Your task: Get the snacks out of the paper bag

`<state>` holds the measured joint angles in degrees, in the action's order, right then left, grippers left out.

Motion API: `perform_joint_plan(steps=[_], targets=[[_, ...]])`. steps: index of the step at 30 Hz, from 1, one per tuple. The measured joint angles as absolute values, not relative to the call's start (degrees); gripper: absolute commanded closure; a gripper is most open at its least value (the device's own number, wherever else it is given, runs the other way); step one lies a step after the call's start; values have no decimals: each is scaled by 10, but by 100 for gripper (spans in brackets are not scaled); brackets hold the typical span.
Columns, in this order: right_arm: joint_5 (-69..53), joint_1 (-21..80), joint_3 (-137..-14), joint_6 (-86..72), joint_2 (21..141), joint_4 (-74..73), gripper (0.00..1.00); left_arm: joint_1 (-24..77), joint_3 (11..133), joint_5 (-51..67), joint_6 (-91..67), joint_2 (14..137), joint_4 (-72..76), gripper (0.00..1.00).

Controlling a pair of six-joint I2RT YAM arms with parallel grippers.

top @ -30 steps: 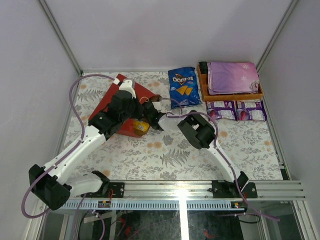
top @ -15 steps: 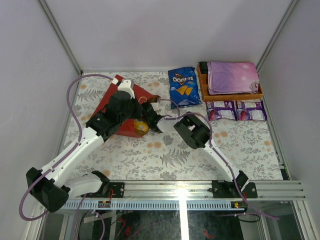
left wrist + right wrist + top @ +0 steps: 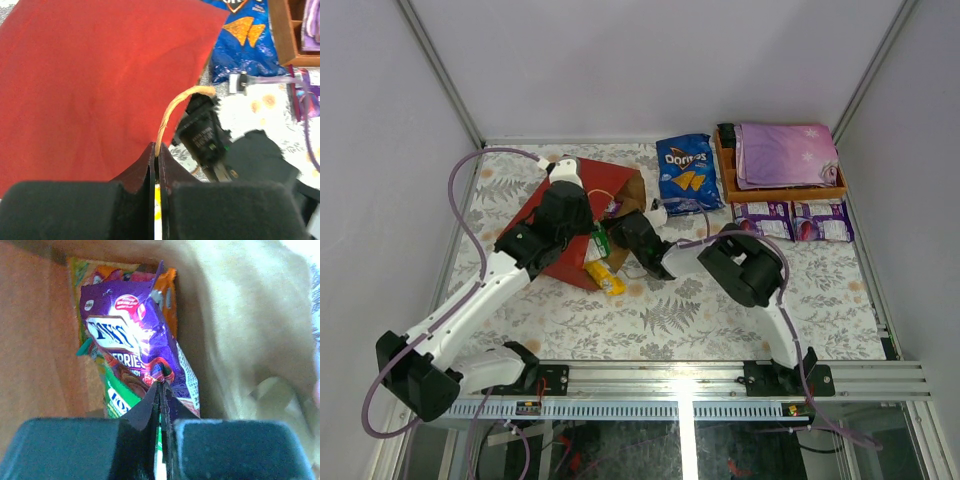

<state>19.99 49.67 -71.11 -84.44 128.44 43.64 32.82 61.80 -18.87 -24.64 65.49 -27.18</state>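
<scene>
The red paper bag (image 3: 552,212) lies tilted on the table with its brown mouth toward the right. My left gripper (image 3: 157,150) is shut on the bag's tan loop handle (image 3: 172,107) and holds that side up. Inside the mouth, my right gripper (image 3: 161,385) is shut on the lower edge of a purple Fox's candy pack (image 3: 132,330). A green pack (image 3: 116,396) lies under it. A yellow pack (image 3: 606,279) and a green pack (image 3: 598,245) poke out at the bag's front edge. The blue Doritos bag (image 3: 686,173) and two purple packs (image 3: 763,220) lie on the table.
An orange wooden tray (image 3: 782,192) with a folded purple star-print cloth (image 3: 785,152) stands at the back right. The right forearm (image 3: 650,245) crosses in front of the bag's mouth. Walls close in the table on three sides.
My right gripper has shut on the purple pack inside the bag. The bag's mouth stands wider, and the yellow and green packs have slid out.
</scene>
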Motion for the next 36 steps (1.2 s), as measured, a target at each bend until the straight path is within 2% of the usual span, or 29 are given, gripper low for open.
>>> perform_joint_plan(steps=[9, 24, 31, 36], targets=[[245, 538, -682, -700, 1160, 407, 100, 324, 620, -218, -247, 690, -288, 100], [308, 535, -634, -402, 1120, 445, 100, 314, 620, -237, -248, 682, -293, 100], [308, 535, -620, -285, 1059, 470, 100, 308, 620, -243, -248, 682, -293, 100], [300, 528, -576, -264, 992, 481, 100, 304, 620, -248, -248, 682, -293, 100]])
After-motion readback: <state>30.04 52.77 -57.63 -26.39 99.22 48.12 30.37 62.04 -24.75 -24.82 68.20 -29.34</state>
